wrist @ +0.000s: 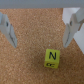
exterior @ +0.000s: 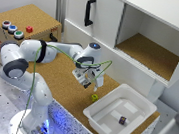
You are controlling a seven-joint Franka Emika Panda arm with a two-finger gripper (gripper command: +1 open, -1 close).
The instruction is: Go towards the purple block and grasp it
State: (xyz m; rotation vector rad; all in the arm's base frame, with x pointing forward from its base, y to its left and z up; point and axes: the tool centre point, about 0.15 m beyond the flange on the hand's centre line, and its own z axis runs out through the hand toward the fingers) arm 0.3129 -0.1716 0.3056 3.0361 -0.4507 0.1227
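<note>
The arm reaches out over the cork-topped desk [exterior: 63, 77] from its base at the exterior view's left. The tool [exterior: 90, 82] hangs above the cork surface, just to the left of the white bin [exterior: 106, 109] as the exterior view shows it.

In the wrist view the tool [wrist: 40, 31] stands wide: its two fingers [wrist: 9, 30] are well apart with bare cork between them, and nothing is held.

The purple block [exterior: 122, 120] lies on the floor of the white bin, toward the bin's near right part in the exterior view. It looks very dark, with a pale mark on one face too small to read. It is apart from the tool, with the bin's wall between them. It does not appear in the wrist view.

A yellow-green cube [exterior: 94, 97] sits on the cork just outside the bin's left wall, almost beneath the tool. In the wrist view this cube [wrist: 51, 58] lies below the gap between the fingers, nearer one finger than the other, and shows a letter N on its top face.

A small red cube [exterior: 29, 29] rests on the raised cork box [exterior: 28, 14] at far left, beside three round buttons [exterior: 12, 29].

A white cabinet [exterior: 142, 36] with a black handle [exterior: 89, 12] stands behind the desk.
</note>
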